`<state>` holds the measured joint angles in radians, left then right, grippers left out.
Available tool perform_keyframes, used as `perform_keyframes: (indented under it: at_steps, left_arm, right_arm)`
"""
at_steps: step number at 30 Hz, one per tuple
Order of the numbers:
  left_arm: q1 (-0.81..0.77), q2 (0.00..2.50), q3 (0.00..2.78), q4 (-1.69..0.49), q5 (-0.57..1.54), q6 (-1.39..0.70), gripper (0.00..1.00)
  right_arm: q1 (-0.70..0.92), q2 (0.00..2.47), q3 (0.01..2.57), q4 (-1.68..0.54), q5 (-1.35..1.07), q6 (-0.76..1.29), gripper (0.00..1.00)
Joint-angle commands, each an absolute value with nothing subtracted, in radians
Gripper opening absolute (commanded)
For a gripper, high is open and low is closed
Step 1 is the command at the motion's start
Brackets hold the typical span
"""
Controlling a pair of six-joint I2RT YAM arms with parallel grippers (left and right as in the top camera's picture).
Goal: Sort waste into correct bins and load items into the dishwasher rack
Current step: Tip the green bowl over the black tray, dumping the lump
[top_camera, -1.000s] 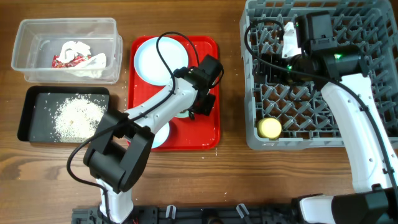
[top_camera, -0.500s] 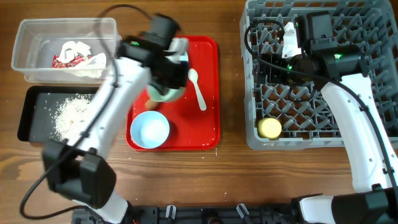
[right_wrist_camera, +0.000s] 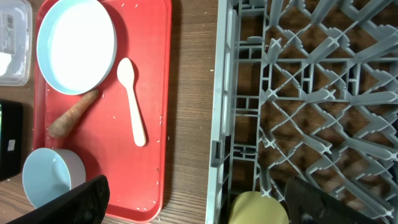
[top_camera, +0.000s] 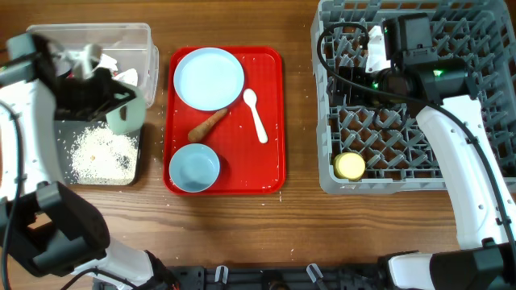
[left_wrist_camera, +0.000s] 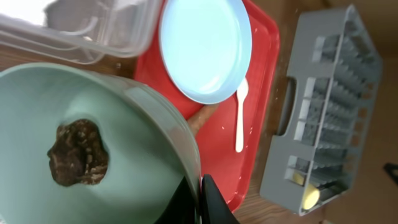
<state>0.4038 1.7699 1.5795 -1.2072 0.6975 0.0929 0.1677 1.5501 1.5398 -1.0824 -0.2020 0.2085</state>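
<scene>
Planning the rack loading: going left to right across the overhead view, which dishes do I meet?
Teal bowl → pale blue plate → white spoon → yellow cup in the rack. The small blue bowl overlaps the plate's span, so omitted.

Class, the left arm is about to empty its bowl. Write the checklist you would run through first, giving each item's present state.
1. Left tool pinches the teal bowl by its rim: ok.
2. Brown lump inside the bowl: ok.
3. Bowl over the black tray, not the clear tub: cannot tell; it hangs at their border.
4. Tray not overfull: ok; only rice shows in it.
5. Right tool out of the way, over the rack: ok.
</scene>
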Motion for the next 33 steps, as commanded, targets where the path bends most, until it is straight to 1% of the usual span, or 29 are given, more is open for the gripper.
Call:
perform_keyframes:
  at_steps: [1,5,8,11,14,18,20,30,33]
  left_arm:
    - [0.553,1.785,1.477,-1.168,0.974,0.207,0.04]
    - [0.681,1.829,1.405,-1.135,1.145,0.207,0.04]
    - [0.765,1.876,1.361,-1.134,1.329,0.205,0.04]
    - [0.801,1.901,1.345,-1.15,1.438,0.201,0.04]
    - [0.822,1.91,1.343,-1.172,1.497,0.187,0.04]
    - [0.825,1.91,1.343,-1.183,1.572,0.114,0.04]
    - [0.825,1.91,1.343,-1.186,1.577,0.088,0.04]
    - [0.84,1.911,1.343,-1.175,1.499,0.089,0.04]
    - [0.823,1.905,1.343,-1.188,1.491,0.089,0.04]
  right_arm:
    - [0.17,1.552,1.556,-1.076,-0.205,0.221,0.92]
    - [0.17,1.552,1.556,-1.073,-0.205,0.221,0.92]
    - [0.17,1.552,1.556,-1.073,-0.205,0.22,0.92]
    - [0.17,1.552,1.556,-1.074,-0.205,0.221,0.92]
    - [0.17,1.552,1.556,-1.076,-0.205,0.22,0.92]
    - [0.17,1.552,1.556,-1.078,-0.205,0.22,0.91]
    - [0.17,1.552,1.556,-1.079,-0.205,0.22,0.92]
    - [0.17,1.552,1.556,-1.085,-0.205,0.22,0.92]
    - [0.17,1.552,1.556,-1.082,-0.205,0.22,0.92]
